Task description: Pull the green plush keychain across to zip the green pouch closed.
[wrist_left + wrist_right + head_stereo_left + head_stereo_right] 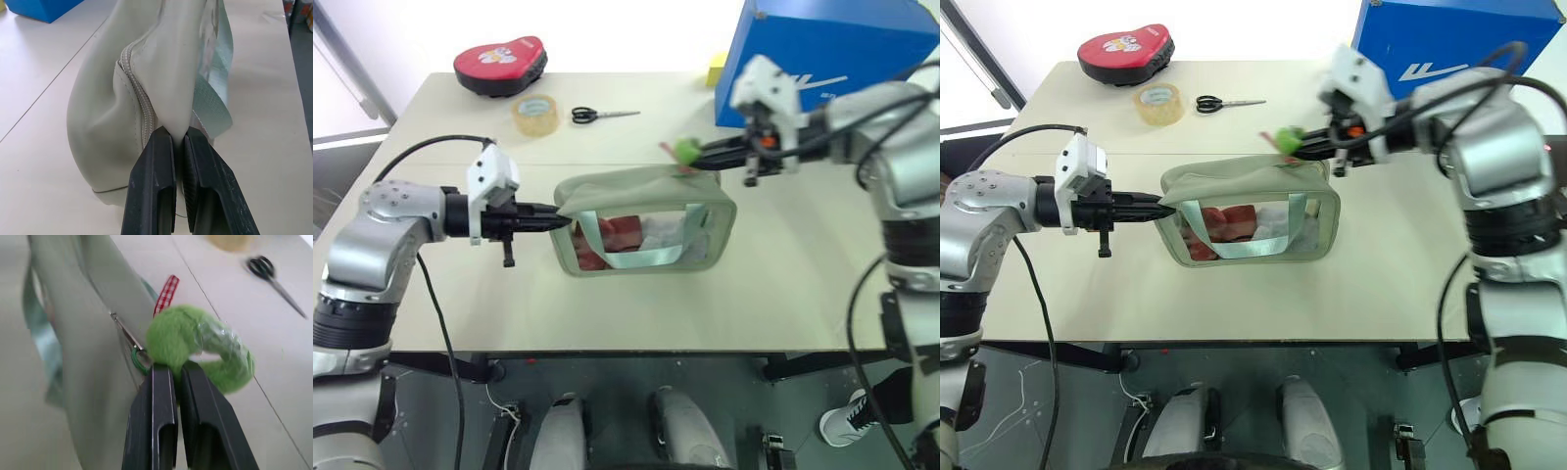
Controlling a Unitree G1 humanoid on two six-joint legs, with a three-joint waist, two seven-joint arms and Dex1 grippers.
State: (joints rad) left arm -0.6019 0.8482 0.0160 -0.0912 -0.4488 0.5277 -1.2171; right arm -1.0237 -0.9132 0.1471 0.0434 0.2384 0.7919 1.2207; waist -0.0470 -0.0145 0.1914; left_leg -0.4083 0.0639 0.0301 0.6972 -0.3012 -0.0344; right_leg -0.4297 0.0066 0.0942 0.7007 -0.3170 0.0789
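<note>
- Between the two claws, the green pouch (pixel 646 223) is held above the table (pixel 783 284), its long axis running from one claw to the other and its clear window turned toward the robot.
- At the pouch's left end, the left gripper (pixel 178 139) is seen pinched tight on a fold of fabric beside the zipper line.
- At the opposite top corner, the right gripper (pixel 177 366) is clamped on the green plush keychain (pixel 195 345), which is joined by a small ring to the zipper pull.
- The keychain is found right at the right claw's fingertips, over the pouch's back top edge, its doughnut ring lying out to the far side of the fingers.
- A red checked ribbon (pixel 166 293) is seen just beyond the keychain.
- Well beyond the claws, a tape roll (pixel 535 114), scissors (pixel 602 116) and a red case (pixel 499 65) are laid on the table.
- Behind the right claw, a blue box (pixel 832 49) is stood.
</note>
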